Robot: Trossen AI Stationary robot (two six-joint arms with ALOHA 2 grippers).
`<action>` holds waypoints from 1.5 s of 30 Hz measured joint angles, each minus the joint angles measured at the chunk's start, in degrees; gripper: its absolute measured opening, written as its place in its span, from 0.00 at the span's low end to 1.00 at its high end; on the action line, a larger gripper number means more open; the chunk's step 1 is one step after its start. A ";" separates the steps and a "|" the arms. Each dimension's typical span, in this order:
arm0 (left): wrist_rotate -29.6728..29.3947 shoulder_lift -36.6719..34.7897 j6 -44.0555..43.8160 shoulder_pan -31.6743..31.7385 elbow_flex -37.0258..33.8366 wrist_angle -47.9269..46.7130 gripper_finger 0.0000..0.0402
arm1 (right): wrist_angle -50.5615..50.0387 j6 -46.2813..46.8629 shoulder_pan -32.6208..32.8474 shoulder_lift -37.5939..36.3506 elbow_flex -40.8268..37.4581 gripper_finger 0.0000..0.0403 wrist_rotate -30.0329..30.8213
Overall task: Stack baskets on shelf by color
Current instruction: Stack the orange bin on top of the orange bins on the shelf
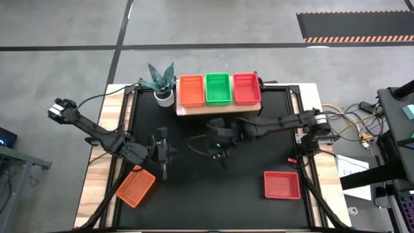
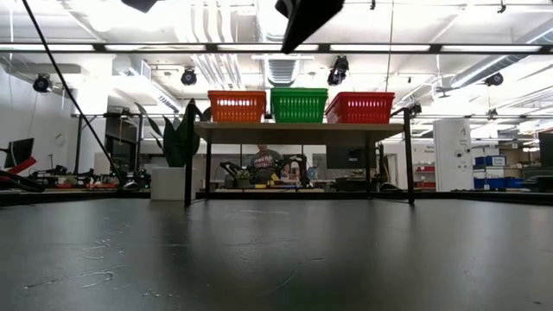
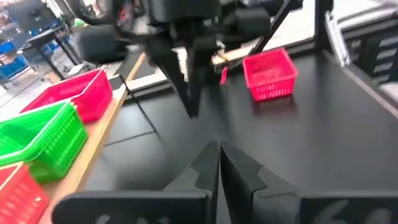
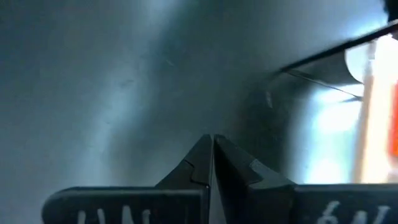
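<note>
The light-wood shelf (image 1: 218,109) stands at the table's far edge. On it sit orange (image 1: 191,90), green (image 1: 218,88) and red-pink (image 1: 246,88) baskets side by side; how many are stacked in each I cannot tell. One orange basket (image 1: 136,186) lies flat on the table near the left edge. One red-pink basket (image 1: 281,185) lies flat at the near right. My left gripper (image 1: 163,169) is shut over the table, just right of the orange basket. My right gripper (image 1: 223,160) is shut over the table's middle, in front of the shelf. Neither holds anything.
A potted plant (image 1: 161,83) in a white pot stands left of the shelf. Bare black tabletop (image 1: 213,194) lies between the two loose baskets. Cables and equipment sit beyond the right edge (image 1: 352,126). In the low view, a person (image 2: 264,162) is far behind the shelf.
</note>
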 joint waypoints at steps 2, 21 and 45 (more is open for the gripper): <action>0.27 0.00 -0.08 -0.56 -1.52 3.79 0.00 | 5.36 1.26 1.53 -2.84 -6.43 0.02 0.21; 2.80 16.51 -5.89 -2.44 -7.25 38.27 0.00 | 70.04 -3.63 4.48 -28.02 -61.68 0.02 0.22; 0.87 33.64 -29.27 -5.31 7.18 37.19 0.00 | 99.97 -5.06 1.01 -40.35 -84.59 0.02 -3.26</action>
